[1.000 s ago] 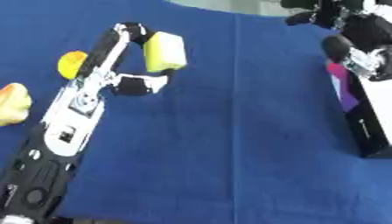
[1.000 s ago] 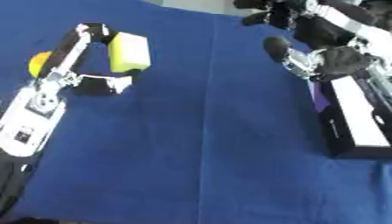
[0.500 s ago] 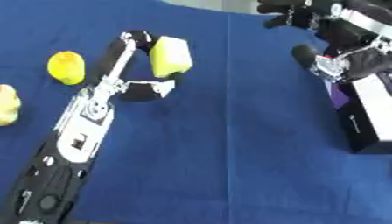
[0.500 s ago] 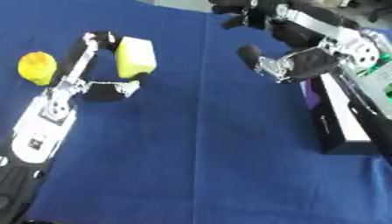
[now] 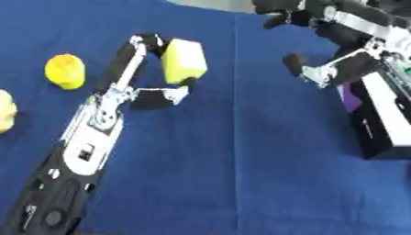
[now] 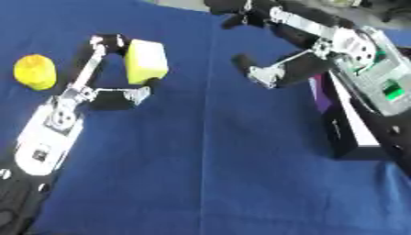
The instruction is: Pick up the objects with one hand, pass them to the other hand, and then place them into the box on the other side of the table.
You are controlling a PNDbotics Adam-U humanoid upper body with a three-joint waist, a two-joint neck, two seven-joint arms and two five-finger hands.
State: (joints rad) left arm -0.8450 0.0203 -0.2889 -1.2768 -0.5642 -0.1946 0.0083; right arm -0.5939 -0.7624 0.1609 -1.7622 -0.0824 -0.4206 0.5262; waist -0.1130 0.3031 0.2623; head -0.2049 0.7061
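Note:
A pale yellow block (image 5: 184,61) is pinched between the fingers and thumb of my left hand (image 5: 144,94), held over the blue table (image 5: 241,160) left of centre. My right hand (image 6: 277,69) is open, fingers spread, coming in from the upper right and reaching leftward toward the block, still well away from it and higher up. A round yellow object (image 5: 65,71) lies on the cloth left of my left arm. Another pale yellow thing (image 5: 6,110) shows at the left edge. The black box (image 5: 385,126) with a white top and a purple patch on its side stands at the right edge.
My left forearm (image 5: 76,160) lies diagonally from the lower left corner up to the hand. A fold line runs down the blue cloth near the middle. The box's near wall stands just below my right wrist.
My right hand has moved left and down from the box side toward the block. My left hand has carried the block slightly right. The camera has also shifted.

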